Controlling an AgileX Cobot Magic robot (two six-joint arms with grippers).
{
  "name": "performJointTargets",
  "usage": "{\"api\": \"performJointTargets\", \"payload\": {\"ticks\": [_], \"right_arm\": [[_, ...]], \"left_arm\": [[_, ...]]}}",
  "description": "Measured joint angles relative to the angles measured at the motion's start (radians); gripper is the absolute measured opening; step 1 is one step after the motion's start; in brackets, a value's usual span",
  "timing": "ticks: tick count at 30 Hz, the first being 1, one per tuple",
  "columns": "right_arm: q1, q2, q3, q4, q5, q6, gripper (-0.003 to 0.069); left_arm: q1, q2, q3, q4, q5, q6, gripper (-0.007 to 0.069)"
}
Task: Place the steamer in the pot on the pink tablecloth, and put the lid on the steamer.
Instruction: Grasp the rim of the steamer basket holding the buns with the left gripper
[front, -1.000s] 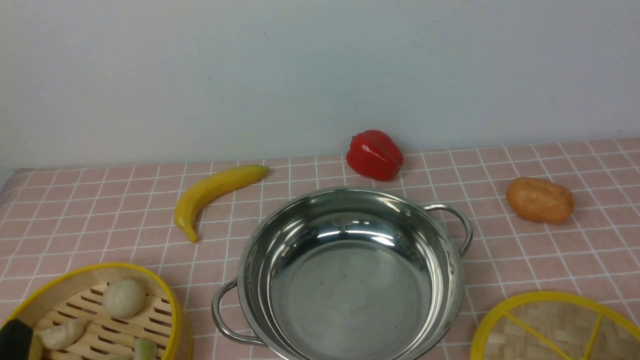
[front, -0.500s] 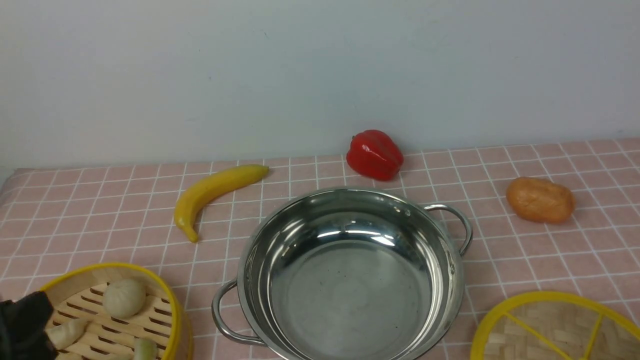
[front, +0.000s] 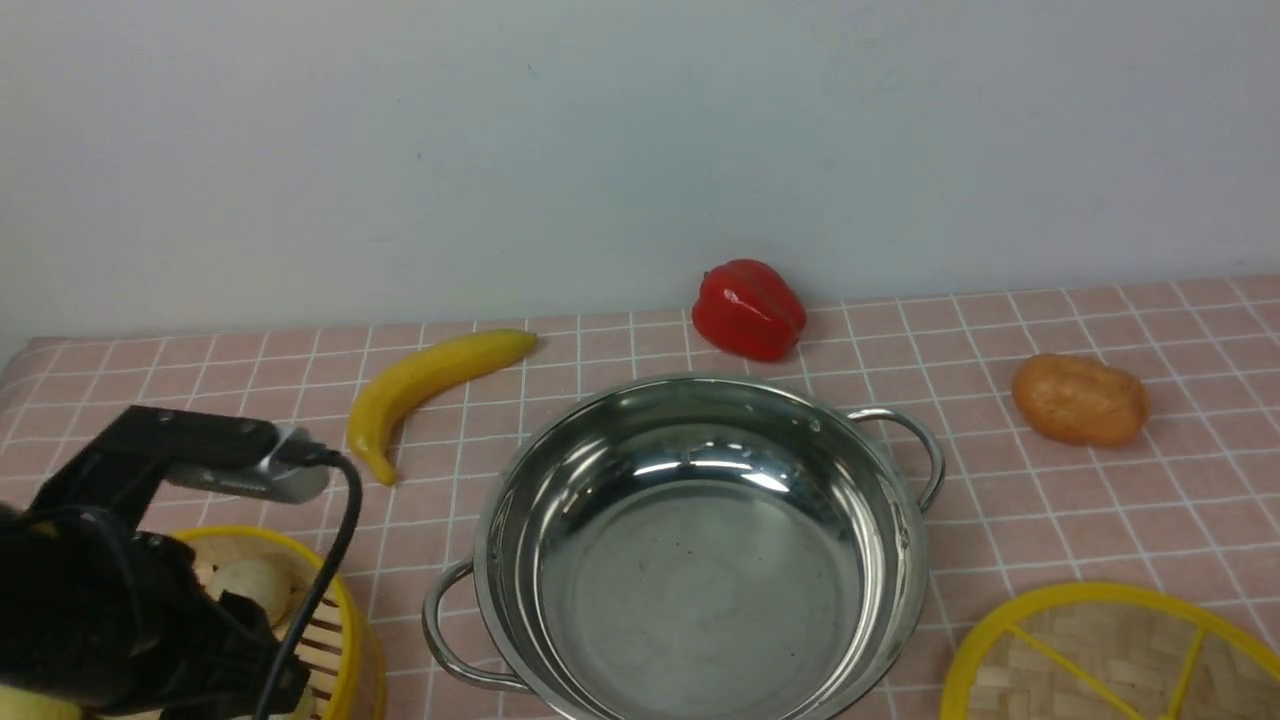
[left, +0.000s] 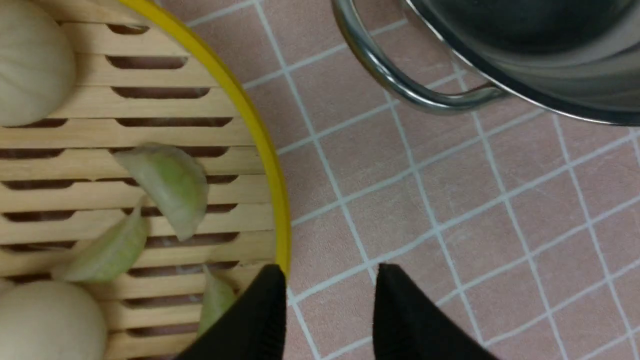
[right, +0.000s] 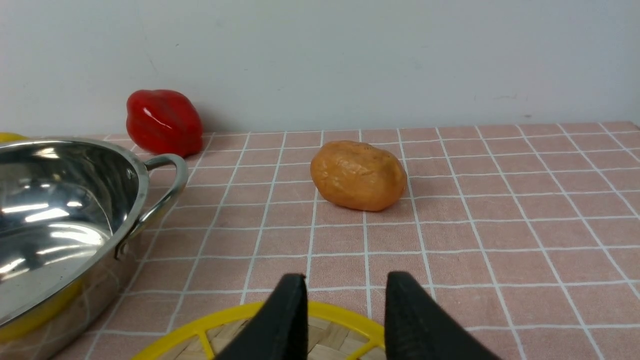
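The bamboo steamer (front: 345, 610) with its yellow rim (left: 250, 115) sits at the near left of the pink tablecloth (front: 1100, 500), holding pale buns (left: 30, 70) and dumplings (left: 170, 185). My left arm (front: 120, 600) hangs over it and hides most of it. The left gripper (left: 330, 272) is open, with one finger over the steamer's inner edge and the other over the cloth outside. The empty steel pot (front: 690, 385) stands in the middle. The woven lid (front: 1100, 650) lies at the near right. On the near side of the lid, my right gripper (right: 345, 277) is open and holds nothing.
A yellow banana (front: 430, 380) lies behind the steamer, left of the pot. A red pepper (front: 750, 310) sits by the back wall. An orange-brown potato-like lump (front: 1080, 400) lies right of the pot. The pot's near handle (left: 395, 85) is close to the steamer.
My left arm has moved further into the front view over the steamer and now covers most of it. The pot, lid and other items have not moved.
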Motion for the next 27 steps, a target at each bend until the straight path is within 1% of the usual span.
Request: {"api": "performJointTargets", "payload": {"ticks": [10, 20, 21, 23, 24, 25, 27], "right_arm": [[0.0, 0.0, 0.0, 0.0, 0.0, 0.0, 0.024], [0.0, 0.0, 0.0, 0.0, -0.001, 0.0, 0.024], [0.0, 0.0, 0.0, 0.0, -0.001, 0.0, 0.024], [0.0, 0.0, 0.0, 0.0, -0.002, 0.0, 0.024], [0.0, 0.0, 0.0, 0.0, -0.002, 0.0, 0.024], [0.0, 0.0, 0.0, 0.0, -0.002, 0.0, 0.024], [0.0, 0.0, 0.0, 0.0, -0.002, 0.0, 0.024]], "left_arm": [[0.0, 0.302, -0.054, -0.025, -0.035, 0.01, 0.0243], [0.0, 0.441, -0.055, -0.041, -0.109, 0.01, 0.0242], [0.0, 0.446, -0.055, -0.045, -0.109, 0.01, 0.0234], [0.0, 0.448, -0.055, -0.049, -0.109, 0.01, 0.0195], [0.0, 0.448, -0.055, -0.053, -0.106, 0.01, 0.0143], [0.0, 0.448, -0.055, -0.053, -0.103, 0.01, 0.0108], [0.0, 0.448, -0.056, -0.053, -0.099, -0.001, 0.0072]]}}
